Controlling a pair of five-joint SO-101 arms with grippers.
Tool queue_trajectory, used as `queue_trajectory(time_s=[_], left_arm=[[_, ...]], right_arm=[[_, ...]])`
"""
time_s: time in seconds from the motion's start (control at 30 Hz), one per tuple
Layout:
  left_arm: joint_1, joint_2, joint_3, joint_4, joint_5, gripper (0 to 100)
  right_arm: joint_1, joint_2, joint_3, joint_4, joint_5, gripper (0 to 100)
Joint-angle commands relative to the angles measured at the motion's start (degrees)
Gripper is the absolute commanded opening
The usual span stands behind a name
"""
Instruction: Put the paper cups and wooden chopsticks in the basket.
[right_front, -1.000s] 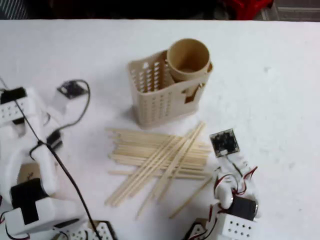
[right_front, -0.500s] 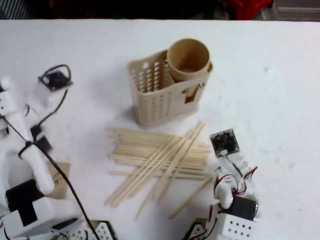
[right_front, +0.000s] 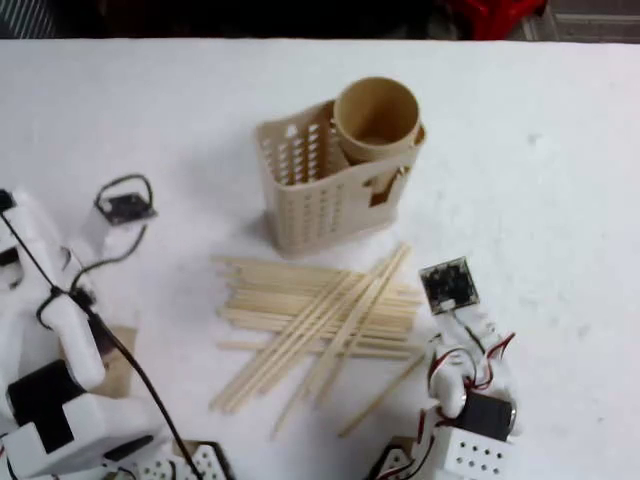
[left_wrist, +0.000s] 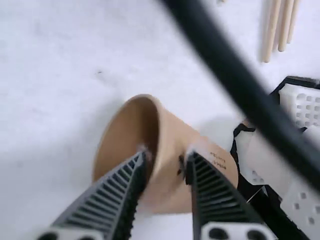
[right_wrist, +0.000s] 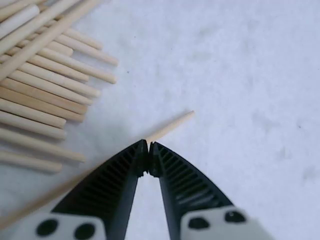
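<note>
moved: left gripper (left_wrist: 166, 154) has been drawn back toward its base.
left fingers: parted around the paper cup (left_wrist: 120, 140) wall, one inside the rim, one outside.
right gripper (right_wrist: 149, 150): fingers pressed together, above a stray chopstick (right_wrist: 172, 125).
chopsticks (right_front: 320, 315): piled before the basket (right_front: 320, 205).

The white table (right_front: 560, 150) is carrying a pale slotted basket (right_front: 325, 205), which is standing upright near its middle. Just in front of it a loose heap of wooden chopsticks (right_front: 320, 320) is lying flat, several crossing the rest at a slant. One stray chopstick (right_front: 383, 395) is lying just off the heap's near right corner. At the left, a brown paper cup (left_wrist: 172, 132) is lying on its side, seemingly resting on the table.
</note>
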Motion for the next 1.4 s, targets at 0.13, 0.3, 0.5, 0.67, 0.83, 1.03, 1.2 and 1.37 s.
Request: queue_trajectory(time_s=[0.13, 0.3, 0.5, 0.67, 0.83, 1.03, 1.2, 1.37], left_arm=[[-0.8, -1.7, 4.8, -4.2, -4.7, 7], [-0.7, -1.8, 1.3, -1.4, -4.6, 2], [-0.6, -1.8, -13.2, 4.0, 2.1, 2], [2.8, -1.9, -27.4, 4.2, 14.2, 2], [12.9, -1.9, -40.5, 4.2, 29.8, 2], [31.4, -1.9, -58.7, 4.1, 47.3, 2], [49.5, -1.2, -71.1, 1.1, 56.2, 2], [61.5, -1.2, -71.8, -11.8, 59.3, 2]], right_arm=[[0.6, -0.4, 0.4, -1.0, 0.4, 1.7], [0.6, -0.4, 0.4, -1.0, 0.4, 1.7], [0.6, -0.4, 0.4, -1.0, 0.4, 1.7], [0.6, -0.4, 0.4, -0.9, 0.4, 1.7], [0.6, -0.4, 0.4, -0.8, 0.4, 1.7], [0.6, -0.4, 0.4, -0.8, 0.4, 1.7], [2.3, -0.4, 0.4, -1.1, 0.0, 1.7], [5.1, -0.4, 0.4, -2.7, -1.9, 1.7]])
